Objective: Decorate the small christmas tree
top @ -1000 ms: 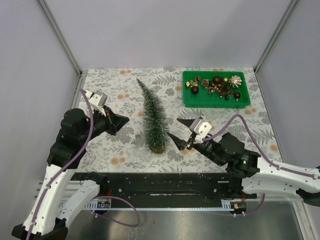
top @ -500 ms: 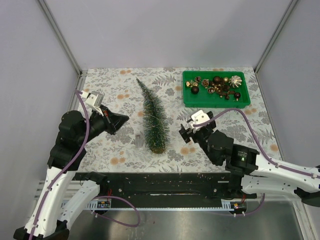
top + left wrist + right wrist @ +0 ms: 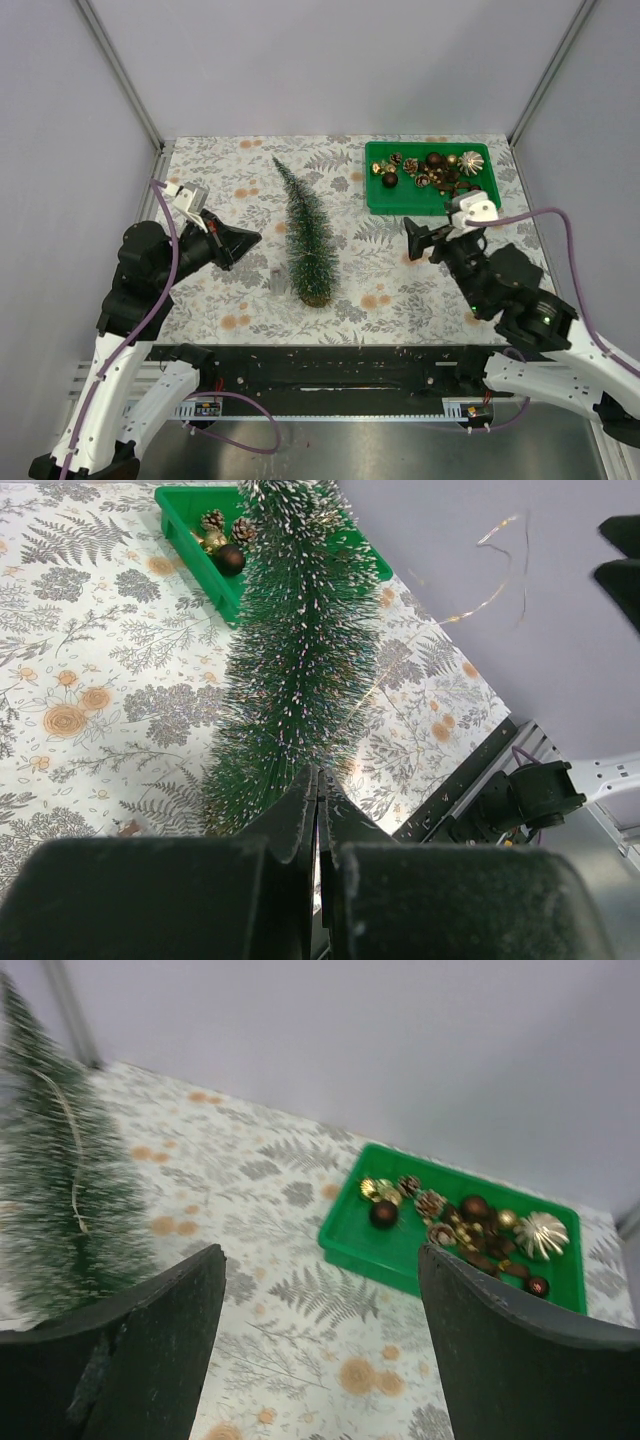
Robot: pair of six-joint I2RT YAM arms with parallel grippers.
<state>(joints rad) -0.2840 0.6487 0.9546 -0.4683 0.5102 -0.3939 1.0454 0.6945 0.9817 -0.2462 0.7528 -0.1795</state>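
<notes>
The small christmas tree [image 3: 304, 235] stands upright mid-table on its wood disc base, with a thin gold wire [image 3: 70, 1150] draped on its bristles. It also shows in the left wrist view [image 3: 300, 660] and the right wrist view [image 3: 60, 1200]. My left gripper [image 3: 254, 238] is shut just left of the tree, its tips close to the lower bristles [image 3: 318, 772]. The wire runs down toward the tips; I cannot tell if it is pinched. My right gripper [image 3: 426, 238] is open and empty [image 3: 320, 1250], above the table, just in front of the green ornament tray [image 3: 432, 178].
The tray [image 3: 350, 1240] holds several brown and gold baubles, pine cones and a gold fluted ornament [image 3: 540, 1232]. A small grey box [image 3: 275, 279] lies on the floral cloth left of the tree's base. Enclosure walls and metal posts ring the table.
My right arm has swung from beside the tree's base to the right and farther back, toward the green tray, staying open. The left gripper has barely moved.
</notes>
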